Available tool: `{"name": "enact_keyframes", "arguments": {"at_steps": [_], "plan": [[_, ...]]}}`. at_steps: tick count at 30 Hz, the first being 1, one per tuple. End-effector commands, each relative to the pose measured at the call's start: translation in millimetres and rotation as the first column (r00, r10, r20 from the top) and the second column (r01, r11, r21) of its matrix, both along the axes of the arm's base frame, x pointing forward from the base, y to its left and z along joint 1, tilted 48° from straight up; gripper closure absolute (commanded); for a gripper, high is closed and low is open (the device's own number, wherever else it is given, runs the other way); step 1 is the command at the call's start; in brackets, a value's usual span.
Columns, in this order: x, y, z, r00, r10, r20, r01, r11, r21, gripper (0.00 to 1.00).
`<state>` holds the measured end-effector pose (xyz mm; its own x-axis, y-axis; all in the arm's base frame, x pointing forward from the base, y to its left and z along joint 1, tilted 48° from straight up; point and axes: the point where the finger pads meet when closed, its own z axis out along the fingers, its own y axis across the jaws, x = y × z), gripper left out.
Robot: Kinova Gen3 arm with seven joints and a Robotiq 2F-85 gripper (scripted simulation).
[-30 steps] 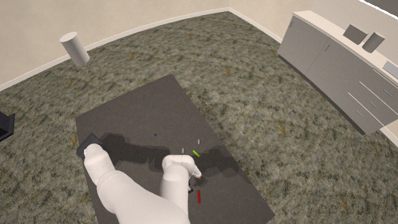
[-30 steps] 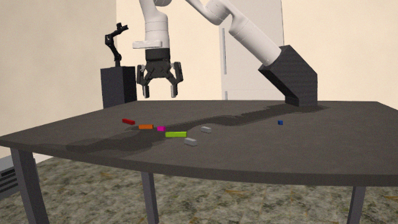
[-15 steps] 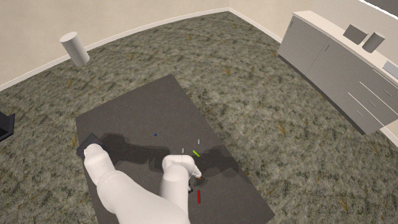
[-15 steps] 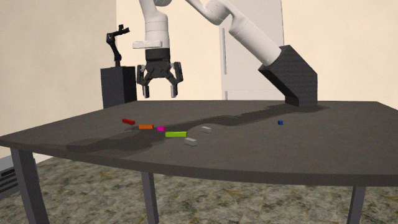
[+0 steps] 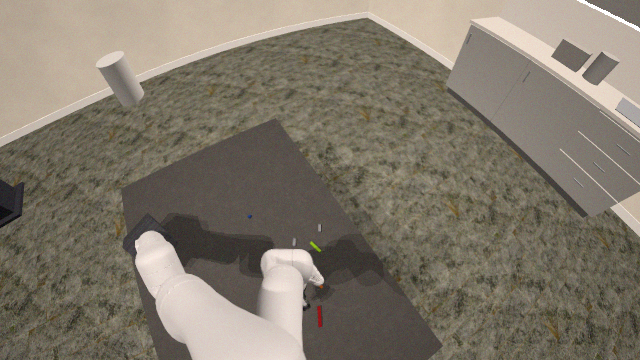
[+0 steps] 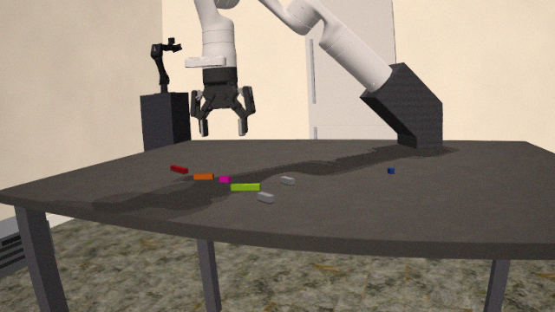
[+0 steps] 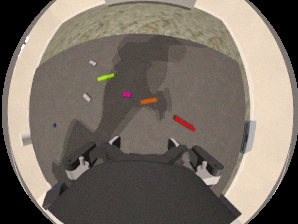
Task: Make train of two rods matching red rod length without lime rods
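Note:
My gripper (image 6: 223, 127) is open and empty, hanging high above the table (image 6: 390, 217) over the left group of rods. A red rod (image 6: 179, 169) (image 5: 319, 316) (image 7: 184, 123) lies flat at the left. An orange rod (image 6: 203, 176) (image 7: 149, 102) lies to its right, and a short magenta rod (image 6: 225, 178) (image 7: 127, 95) lies close beside the orange one with a small gap. A lime rod (image 6: 245, 186) (image 5: 315, 246) (image 7: 105, 78) lies just right of the magenta rod. Two grey rods lie apart: one (image 6: 287, 180) (image 5: 319, 227) (image 7: 93, 63) farther back, one (image 6: 265, 197) (image 5: 294, 241) (image 7: 87, 98) nearer. A blue rod (image 6: 391, 171) (image 5: 249, 216) (image 7: 55, 124) sits alone far right.
The arm's dark base (image 6: 412, 113) stands at the table's back right. A black box (image 6: 165, 119) with a small stand is behind the table's left edge. Cabinets (image 5: 540, 115) stand off to the side of the room.

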<state>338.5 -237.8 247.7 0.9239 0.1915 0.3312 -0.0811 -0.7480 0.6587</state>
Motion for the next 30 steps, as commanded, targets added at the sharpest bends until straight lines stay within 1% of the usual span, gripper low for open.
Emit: {"name": "enact_keyframes", "arguments": {"at_steps": [1, 20, 25, 30], "plan": [[0.2, 0.2, 0.3, 1.000, 0.001, 0.001, -0.001, 1.000, 0.000, 0.00], [0.7, 0.4, 0.4, 1.000, 0.004, -0.003, -0.004, 1.000, -0.002, 0.00], [2.8, 1.3, 0.6, 1.000, 0.018, -0.016, -0.018, 1.000, -0.010, 0.00], [11.1, 4.7, 1.4, 0.995, 0.071, -0.068, -0.073, 0.996, -0.040, 0.00]]}}
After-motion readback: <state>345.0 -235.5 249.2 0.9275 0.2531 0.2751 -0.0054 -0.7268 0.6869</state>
